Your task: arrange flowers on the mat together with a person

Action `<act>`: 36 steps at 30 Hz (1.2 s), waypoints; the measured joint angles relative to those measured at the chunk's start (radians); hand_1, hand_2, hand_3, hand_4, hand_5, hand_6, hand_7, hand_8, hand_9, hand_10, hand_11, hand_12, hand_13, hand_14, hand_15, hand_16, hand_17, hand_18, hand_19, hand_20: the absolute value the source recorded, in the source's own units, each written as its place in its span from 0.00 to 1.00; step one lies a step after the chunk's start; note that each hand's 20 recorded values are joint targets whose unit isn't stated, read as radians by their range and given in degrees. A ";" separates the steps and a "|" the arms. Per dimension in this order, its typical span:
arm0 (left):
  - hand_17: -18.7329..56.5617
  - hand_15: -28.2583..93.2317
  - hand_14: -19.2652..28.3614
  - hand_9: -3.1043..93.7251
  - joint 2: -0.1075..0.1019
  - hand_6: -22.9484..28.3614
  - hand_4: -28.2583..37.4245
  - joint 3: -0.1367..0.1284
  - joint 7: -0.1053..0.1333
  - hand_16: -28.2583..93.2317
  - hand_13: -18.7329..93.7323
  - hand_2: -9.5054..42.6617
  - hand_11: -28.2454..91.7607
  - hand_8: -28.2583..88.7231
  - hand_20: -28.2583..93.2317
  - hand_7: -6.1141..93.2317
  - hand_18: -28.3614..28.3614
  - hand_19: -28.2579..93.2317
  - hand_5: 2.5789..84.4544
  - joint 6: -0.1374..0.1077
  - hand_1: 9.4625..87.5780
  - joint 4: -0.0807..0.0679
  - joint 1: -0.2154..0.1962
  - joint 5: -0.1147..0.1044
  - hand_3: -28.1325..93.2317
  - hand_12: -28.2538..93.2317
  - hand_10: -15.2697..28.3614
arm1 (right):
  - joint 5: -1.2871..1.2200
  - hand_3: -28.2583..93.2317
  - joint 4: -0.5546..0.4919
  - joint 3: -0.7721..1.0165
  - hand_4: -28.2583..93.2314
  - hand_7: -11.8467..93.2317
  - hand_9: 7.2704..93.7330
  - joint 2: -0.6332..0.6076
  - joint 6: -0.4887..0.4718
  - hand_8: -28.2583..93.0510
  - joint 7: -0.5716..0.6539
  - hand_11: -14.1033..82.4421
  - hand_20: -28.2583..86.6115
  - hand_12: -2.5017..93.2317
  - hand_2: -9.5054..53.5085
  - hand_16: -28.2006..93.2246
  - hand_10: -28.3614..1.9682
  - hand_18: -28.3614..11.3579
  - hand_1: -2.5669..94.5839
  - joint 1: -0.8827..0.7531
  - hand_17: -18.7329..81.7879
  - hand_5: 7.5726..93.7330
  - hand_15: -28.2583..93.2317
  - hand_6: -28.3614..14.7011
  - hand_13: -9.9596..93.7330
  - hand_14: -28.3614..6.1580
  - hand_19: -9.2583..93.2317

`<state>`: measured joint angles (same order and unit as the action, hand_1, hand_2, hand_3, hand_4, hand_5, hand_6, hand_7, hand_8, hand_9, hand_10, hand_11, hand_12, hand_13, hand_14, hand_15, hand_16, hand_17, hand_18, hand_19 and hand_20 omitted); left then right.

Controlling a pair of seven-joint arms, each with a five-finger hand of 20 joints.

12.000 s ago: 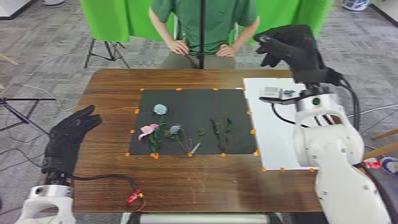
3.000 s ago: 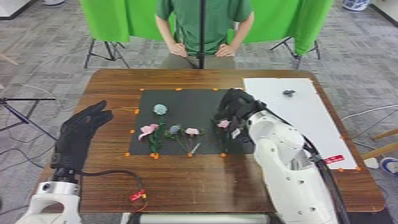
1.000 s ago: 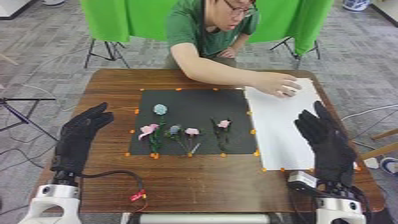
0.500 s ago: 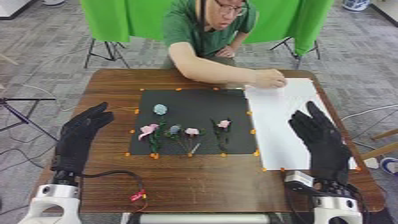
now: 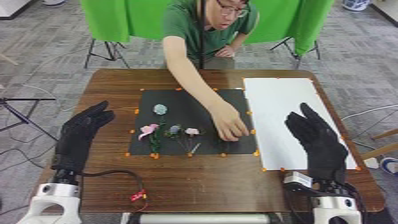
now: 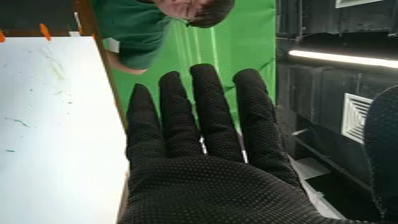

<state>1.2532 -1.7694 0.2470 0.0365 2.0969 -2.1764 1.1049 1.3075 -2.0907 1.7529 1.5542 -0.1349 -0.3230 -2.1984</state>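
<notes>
- Holding clear is advisable: right hand (image 5: 321,146) spread over the white sheet (image 5: 274,107), left hand (image 5: 77,136) straight-fingered beside the mat (image 5: 191,97).
- Person's hand (image 5: 228,121) at the mat's right side, fingers down.
- Flowers (image 5: 160,109) lie on the mat; position stems gently, without brushing the nearest pink bloom (image 5: 192,131).

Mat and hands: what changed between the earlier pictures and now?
The person's hand moved from the white sheet over the right part of the mat. The robot's right hand withdrew from the mat toward its own side. A pink bloom appeared mid-mat. The pale blue flower stayed.
</notes>
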 measured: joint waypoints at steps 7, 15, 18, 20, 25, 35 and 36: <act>0.27 0.34 0.76 0.50 0.005 0.50 0.15 -0.001 -0.001 0.29 0.47 0.08 0.38 0.19 0.38 0.19 0.76 0.30 0.52 0.003 0.20 0.000 0.000 0.001 0.79 0.36 0.64 | 0.001 0.90 0.001 0.001 0.09 0.20 0.44 0.000 -0.006 0.16 0.005 0.20 0.48 0.13 0.18 0.31 0.45 0.41 0.07 0.000 0.39 0.38 0.32 0.63 0.41 0.42 0.10; 0.27 0.34 0.76 0.50 0.006 0.50 0.16 -0.004 -0.002 0.29 0.47 0.08 0.38 0.19 0.38 0.19 0.76 0.30 0.52 0.008 0.20 0.000 0.000 0.001 0.78 0.36 0.64 | 0.003 0.90 0.002 0.004 0.09 0.20 0.45 0.000 -0.023 0.16 0.016 0.20 0.48 0.13 0.18 0.32 0.45 0.40 0.07 0.000 0.39 0.39 0.32 0.63 0.42 0.42 0.10; 0.27 0.34 0.76 0.50 0.006 0.50 0.16 -0.006 -0.002 0.29 0.47 0.08 0.38 0.19 0.38 0.19 0.76 0.30 0.52 0.008 0.20 0.000 0.000 0.001 0.78 0.36 0.64 | 0.004 0.90 0.003 0.004 0.09 0.20 0.45 0.000 -0.028 0.16 0.017 0.20 0.48 0.13 0.18 0.32 0.45 0.40 0.07 0.000 0.39 0.39 0.32 0.63 0.42 0.42 0.10; 0.27 0.34 0.76 0.50 0.006 0.50 0.15 -0.007 -0.002 0.29 0.47 0.08 0.38 0.19 0.38 0.19 0.76 0.30 0.52 0.009 0.20 0.001 -0.001 0.000 0.78 0.36 0.64 | 0.004 0.90 0.003 0.005 0.09 0.20 0.45 0.000 -0.030 0.16 0.018 0.20 0.48 0.13 0.18 0.32 0.45 0.41 0.07 0.000 0.39 0.39 0.32 0.63 0.42 0.42 0.10; 0.27 0.34 0.76 0.49 0.007 0.50 0.15 -0.011 -0.002 0.29 0.47 0.08 0.38 0.19 0.38 0.19 0.76 0.30 0.52 0.009 0.20 0.002 -0.003 0.000 0.78 0.36 0.64 | 0.005 0.90 0.003 0.005 0.09 0.20 0.45 0.000 -0.034 0.16 0.021 0.20 0.48 0.13 0.17 0.32 0.45 0.41 0.07 0.000 0.39 0.39 0.32 0.63 0.42 0.42 0.10; 0.27 0.34 0.76 0.50 0.010 0.50 0.16 -0.016 -0.002 0.29 0.47 0.08 0.38 0.19 0.38 0.19 0.76 0.30 0.52 0.009 0.19 0.003 -0.004 0.000 0.79 0.36 0.64 | 0.007 0.90 0.003 0.005 0.09 0.20 0.45 0.000 -0.042 0.16 0.022 0.20 0.48 0.13 0.15 0.32 0.45 0.40 0.08 0.001 0.39 0.41 0.32 0.63 0.42 0.42 0.10; 0.27 0.34 0.76 0.49 0.010 0.50 0.16 -0.016 -0.002 0.29 0.47 0.08 0.38 0.19 0.38 0.18 0.76 0.30 0.52 0.009 0.19 0.003 -0.004 0.000 0.79 0.36 0.64 | 0.008 0.90 0.003 0.005 0.09 0.20 0.45 0.000 -0.043 0.16 0.022 0.20 0.48 0.13 0.15 0.32 0.45 0.40 0.08 0.001 0.39 0.41 0.32 0.63 0.42 0.42 0.10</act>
<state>1.2637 -1.7855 0.2454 0.0454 2.0995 -2.1808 1.1051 1.3152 -2.0879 1.7577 1.5542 -0.1775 -0.3014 -2.1974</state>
